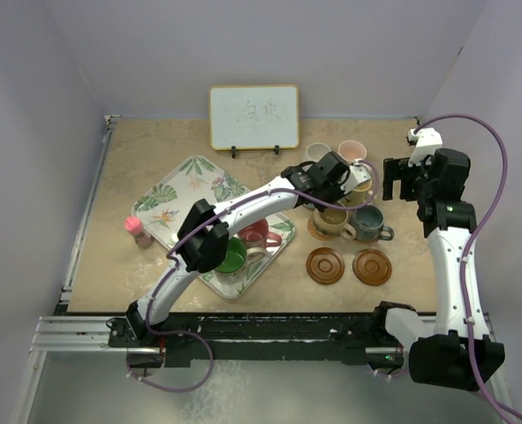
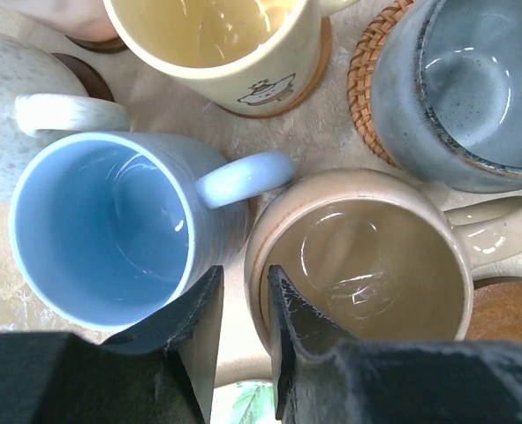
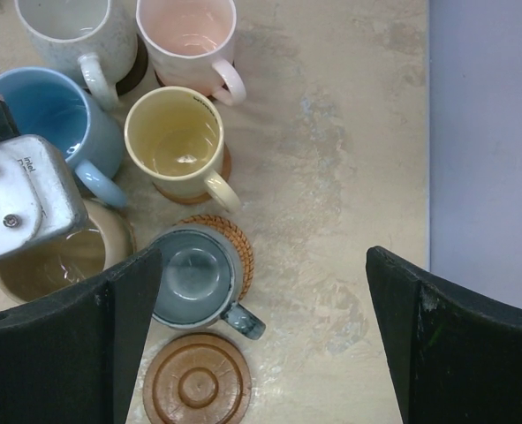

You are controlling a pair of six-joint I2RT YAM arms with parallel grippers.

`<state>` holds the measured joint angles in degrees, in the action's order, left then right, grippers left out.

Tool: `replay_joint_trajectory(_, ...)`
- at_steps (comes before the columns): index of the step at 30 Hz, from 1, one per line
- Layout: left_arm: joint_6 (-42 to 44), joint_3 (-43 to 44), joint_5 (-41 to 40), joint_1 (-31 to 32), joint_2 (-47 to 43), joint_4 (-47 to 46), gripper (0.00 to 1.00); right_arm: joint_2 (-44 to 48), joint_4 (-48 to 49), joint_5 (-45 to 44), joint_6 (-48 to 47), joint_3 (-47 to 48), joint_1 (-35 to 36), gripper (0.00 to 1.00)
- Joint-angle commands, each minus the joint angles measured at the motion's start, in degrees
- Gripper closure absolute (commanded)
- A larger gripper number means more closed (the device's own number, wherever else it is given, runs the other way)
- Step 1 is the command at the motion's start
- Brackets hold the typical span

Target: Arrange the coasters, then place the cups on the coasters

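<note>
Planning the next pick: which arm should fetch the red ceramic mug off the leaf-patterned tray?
Left. The red ceramic mug sits on the leaf-patterned tray, directly beside the left arm. The right gripper, open, hangs far right, beyond the placed mugs.

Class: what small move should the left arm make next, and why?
Probably open the left tool wider and lift straight up: its fingers straddle the tan cup's rim, and that cup already sits on a coaster.

Robot lab cell: plain lavender walls (image 1: pixel 243 44) box in a beige surface (image 1: pixel 137 265). Robot arms (image 1: pixel 450 256) are bolted to a metal rail (image 1: pixel 84 331) at its near edge, with a whiteboard (image 1: pixel 253 117) at the far edge.
</note>
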<state>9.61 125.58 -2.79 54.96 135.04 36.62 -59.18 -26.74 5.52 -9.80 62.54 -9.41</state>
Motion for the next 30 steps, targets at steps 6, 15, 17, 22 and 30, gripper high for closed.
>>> replay_joint_trajectory(6,-0.69,1.60,1.46,-0.02,-2.76,0.02,0.73,0.25,0.20,0.63,0.75,0.50,-0.26,0.02)
replay_joint_trajectory(15,-2.32,-0.34,2.34,0.03,-4.96,1.54,0.69,-0.15,0.20,0.81,0.75,0.41,-0.26,0.01)
replay_joint_trajectory(17,-2.09,-0.34,1.99,-0.01,-4.80,2.26,0.69,-0.17,0.17,0.78,0.76,0.45,-0.26,0.01)
replay_joint_trajectory(22,-1.50,-0.62,1.18,-0.04,-4.83,3.57,0.73,-0.28,0.08,0.89,0.72,0.44,-0.26,0.01)
replay_joint_trajectory(30,-0.49,-1.81,-0.19,-0.28,-5.36,4.18,0.77,-0.41,-0.02,0.98,0.75,0.47,-0.26,0.02)
